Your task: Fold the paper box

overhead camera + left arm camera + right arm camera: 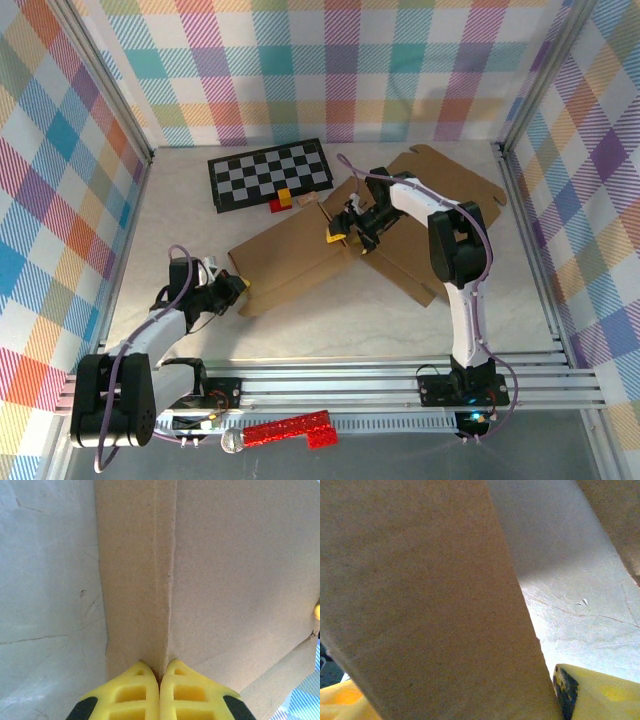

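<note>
**Q:** How do the two arms stand?

**A:** The left arm lies low along the table's (350,325) near left part, forearm angled toward the centre. The left gripper (240,289) meets the near left corner of the paper box (300,255). The right arm rises from its base at the near right edge, bends at the elbow and reaches back and left. This puts the right gripper (340,231) over the middle of the box.

**Q:** What state are the pincers in?

**A:** Left: the yellow fingertips (137,680) press flat together, their points against the cardboard's edge beside a crease. Whether a sliver of card is pinched there cannot be told. Right: the jaws stand well apart with a cardboard flap between them, and one yellow finger (600,690) is just beside the flap's edge. Whether the pads press on the flap cannot be told.

**Q:** Where does the box lie?

**A:** It is opened out across the table's centre. One brown panel runs toward the near left and another spreads toward the far right corner.

**Q:** What else is on the table?

**A:** A checkerboard (270,175) lies flat near the far edge, left of centre. A red block (275,206) and a yellow block (284,196) sit at its near edge, just beside the box.
</note>
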`<state>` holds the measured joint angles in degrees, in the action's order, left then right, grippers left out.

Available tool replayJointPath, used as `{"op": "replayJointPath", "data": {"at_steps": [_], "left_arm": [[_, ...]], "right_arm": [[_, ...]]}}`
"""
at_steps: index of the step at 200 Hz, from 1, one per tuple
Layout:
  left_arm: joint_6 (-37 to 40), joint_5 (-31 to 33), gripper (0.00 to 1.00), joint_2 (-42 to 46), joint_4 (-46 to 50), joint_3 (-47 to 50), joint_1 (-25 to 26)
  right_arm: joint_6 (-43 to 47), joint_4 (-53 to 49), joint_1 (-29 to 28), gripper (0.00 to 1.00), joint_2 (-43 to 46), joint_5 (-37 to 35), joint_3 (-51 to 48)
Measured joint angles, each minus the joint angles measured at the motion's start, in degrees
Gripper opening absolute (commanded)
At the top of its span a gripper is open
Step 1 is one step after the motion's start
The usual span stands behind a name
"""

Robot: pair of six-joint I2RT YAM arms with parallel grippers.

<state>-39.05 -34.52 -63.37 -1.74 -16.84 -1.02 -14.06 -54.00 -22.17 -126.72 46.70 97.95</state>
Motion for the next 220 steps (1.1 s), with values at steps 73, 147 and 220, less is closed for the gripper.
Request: {"op": "replayJointPath", "data": {"at_steps": [73,147,220], "left_arm": [[0.07,-3.08,0.03,-4.33,-4.48,-0.55,-0.42],[2.38,4.09,0.56,4.48,13.88,-7.39,2.12],[7.89,28.68,0.59,13.16,33.05,-33.81,14.34]], "right_arm": [[-3.41,7.89,0.76,0.56,6.34,2.43,-6.71],[-18.82,18.16,-0.48,0.40,16.55,3.41,-18.71],[-45.00,24.17,-0.79,0.40,31.91,0.66,-30.18]]}}
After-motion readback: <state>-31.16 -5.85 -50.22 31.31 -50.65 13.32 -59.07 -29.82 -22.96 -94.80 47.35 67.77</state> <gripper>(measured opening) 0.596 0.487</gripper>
